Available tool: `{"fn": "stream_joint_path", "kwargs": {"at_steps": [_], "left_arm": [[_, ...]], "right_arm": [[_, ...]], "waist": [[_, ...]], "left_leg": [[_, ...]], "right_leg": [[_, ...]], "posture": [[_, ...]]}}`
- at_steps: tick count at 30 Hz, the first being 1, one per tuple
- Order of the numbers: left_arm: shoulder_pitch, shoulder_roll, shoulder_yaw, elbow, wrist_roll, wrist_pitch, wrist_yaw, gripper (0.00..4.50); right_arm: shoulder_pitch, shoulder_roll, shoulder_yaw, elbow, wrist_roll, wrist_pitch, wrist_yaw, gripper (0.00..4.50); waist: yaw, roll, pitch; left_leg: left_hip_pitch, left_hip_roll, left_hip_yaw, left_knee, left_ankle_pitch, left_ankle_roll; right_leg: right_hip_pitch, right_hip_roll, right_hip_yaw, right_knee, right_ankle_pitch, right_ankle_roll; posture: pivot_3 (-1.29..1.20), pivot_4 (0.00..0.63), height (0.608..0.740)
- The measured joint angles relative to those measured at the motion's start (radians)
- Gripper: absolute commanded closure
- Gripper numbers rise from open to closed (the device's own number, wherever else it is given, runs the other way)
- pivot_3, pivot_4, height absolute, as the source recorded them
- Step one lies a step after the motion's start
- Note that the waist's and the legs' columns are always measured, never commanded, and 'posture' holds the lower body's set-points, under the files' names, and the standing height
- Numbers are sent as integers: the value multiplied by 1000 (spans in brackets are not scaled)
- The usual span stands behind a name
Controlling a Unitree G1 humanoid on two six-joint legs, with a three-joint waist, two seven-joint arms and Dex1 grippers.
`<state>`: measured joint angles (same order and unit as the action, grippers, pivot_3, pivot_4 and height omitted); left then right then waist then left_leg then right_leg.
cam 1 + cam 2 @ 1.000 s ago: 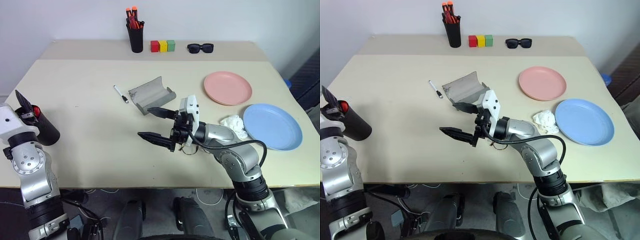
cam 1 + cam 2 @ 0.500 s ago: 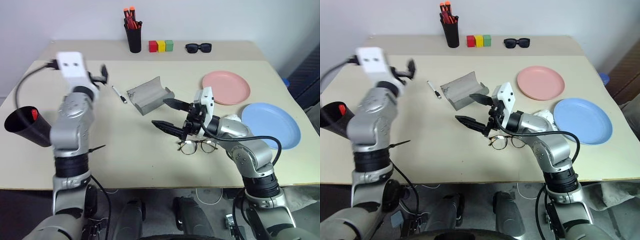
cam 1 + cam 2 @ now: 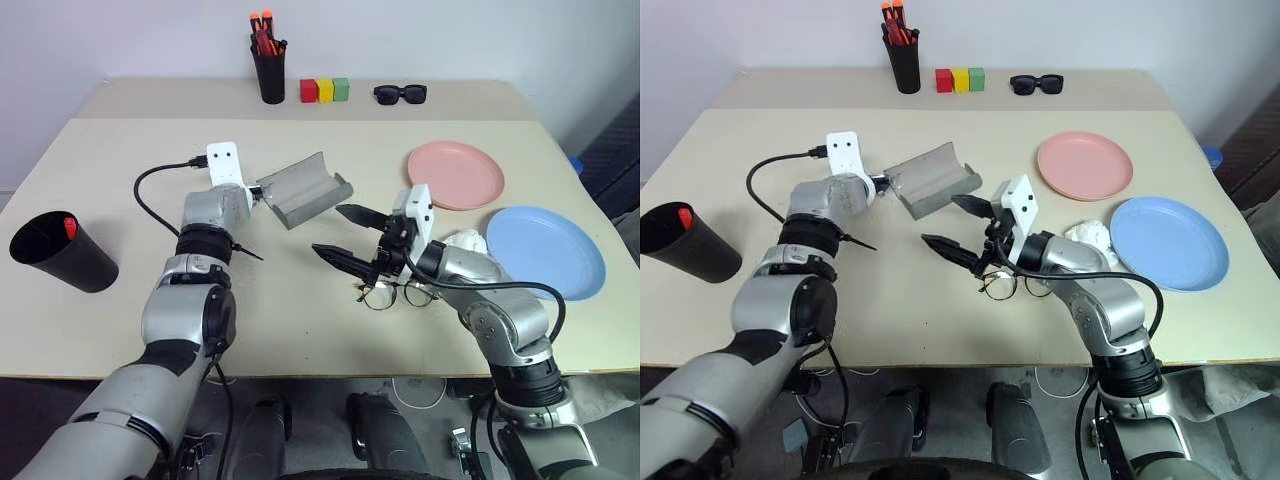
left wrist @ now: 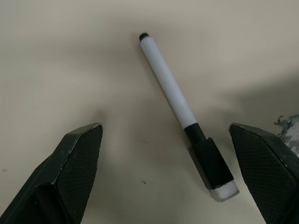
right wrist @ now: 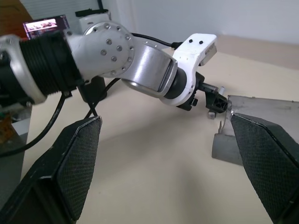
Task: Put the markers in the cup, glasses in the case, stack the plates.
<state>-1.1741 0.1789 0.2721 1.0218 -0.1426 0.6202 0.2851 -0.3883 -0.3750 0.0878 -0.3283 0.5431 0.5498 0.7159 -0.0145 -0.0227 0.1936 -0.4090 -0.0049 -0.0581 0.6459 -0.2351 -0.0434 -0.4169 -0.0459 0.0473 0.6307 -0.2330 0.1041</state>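
The white marker with a black cap (image 4: 180, 105) lies on the table beside the open grey case (image 3: 305, 190). My left gripper (image 4: 163, 128) hangs open just above it, a finger on either side. The red marker (image 3: 69, 227) stands inside the black cup (image 3: 60, 255) at the table's left edge. The wire-framed glasses (image 3: 400, 294) lie on the table just below my right gripper (image 3: 328, 230), which is open, empty and points towards the case. The pink plate (image 3: 455, 175) and the blue plate (image 3: 545, 250) lie apart at the right.
A black pen holder (image 3: 270, 75) with orange-capped pens, three coloured blocks (image 3: 325, 90) and dark sunglasses (image 3: 400, 95) line the far edge. A crumpled white tissue (image 3: 465, 245) lies between the glasses and the blue plate.
My left arm has swung from the cup at the left, forward and right, down to the white marker, and its gripper has opened wider. The right gripper shifted slightly right, uncovering the glasses.
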Motion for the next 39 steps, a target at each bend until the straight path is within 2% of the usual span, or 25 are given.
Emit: {"fn": "stream_joint_path", "kwargs": {"at_steps": [1, 4, 11, 16, 20, 26, 28, 31, 34, 39], "left_arm": [[-11, 0, 9, 32, -1, -16, 7, 60], [-37, 3, 30, 90, -7, -50, 28, 867], [-45, 17, 63, 123, -19, -88, 72, 4478], [-24, 16, 37, 99, -3, -135, 47, 4478], [54, 8, 14, -33, -1, -247, -56, 4478], [315, 6, -34, -604, 8, -453, -155, 4478], [435, 45, -47, -843, 56, -505, -146, 4478], [590, 98, -25, -1096, 126, -534, -124, 4478], [748, 145, 36, -1257, 198, -546, -98, 4478], [894, 145, 177, -1364, 231, -535, -40, 4478]], "right_arm": [[1, -1, 0, -4, 0, 0, -3, 0], [4, -6, -8, -15, 0, 0, -7, 0], [22, -17, -20, -22, 0, 2, -12, 0], [22, -17, -19, -22, 1, 2, -10, 0], [22, -17, -19, -22, 1, 2, -6, 0], [14, -17, -18, -22, 5, 6, -1, 0], [7, -14, -19, -27, 32, 17, 11, 0], [-16, -14, -16, -42, 73, 43, 38, 0], [-55, 5, 2, -56, 94, 51, 56, 0], [-127, 79, 39, -37, 108, 47, 71, 0]], "waist": [[0, 0, 0], [0, 0, 0], [0, 0, 0], [1, 0, 0], [0, 0, 0], [-3, 0, 0], [-7, 0, 0], [-2, 1, 0], [0, 1, 0], [2, 0, 0]], "left_leg": [[0, 0, 0, 0, 0, 0], [0, 0, 0, 0, 0, 0], [0, 0, 0, 0, 0, 0], [0, 0, 0, 0, 0, 0], [0, 0, 0, -1, 0, -1], [0, 0, 2, -2, 0, -1], [0, 1, 3, -3, 0, -1], [0, 1, 3, -3, 0, -1], [0, 1, 3, -1, 0, -1], [0, 1, 2, 1, 1, -1]], "right_leg": [[0, 0, 0, 0, 0, 0], [0, 0, 0, 0, 0, 0], [0, 0, 0, 0, 0, 0], [0, 0, 0, 0, 1, 1], [0, 0, 0, 0, 1, 1], [-2, -1, 2, 0, 1, 0], [-3, -1, 3, 0, 1, 0], [-3, -1, 3, 1, 1, 0], [-2, 0, 3, 0, 1, -1], [0, 0, 2, 0, 1, -1]], "posture": [[0, 150, 740], [0, 150, 740], [0, 150, 740], [0, 150, 740], [0, 150, 740], [0, 150, 740], [0, 150, 740], [0, 150, 740], [0, 150, 740], [0, 150, 740]]}}
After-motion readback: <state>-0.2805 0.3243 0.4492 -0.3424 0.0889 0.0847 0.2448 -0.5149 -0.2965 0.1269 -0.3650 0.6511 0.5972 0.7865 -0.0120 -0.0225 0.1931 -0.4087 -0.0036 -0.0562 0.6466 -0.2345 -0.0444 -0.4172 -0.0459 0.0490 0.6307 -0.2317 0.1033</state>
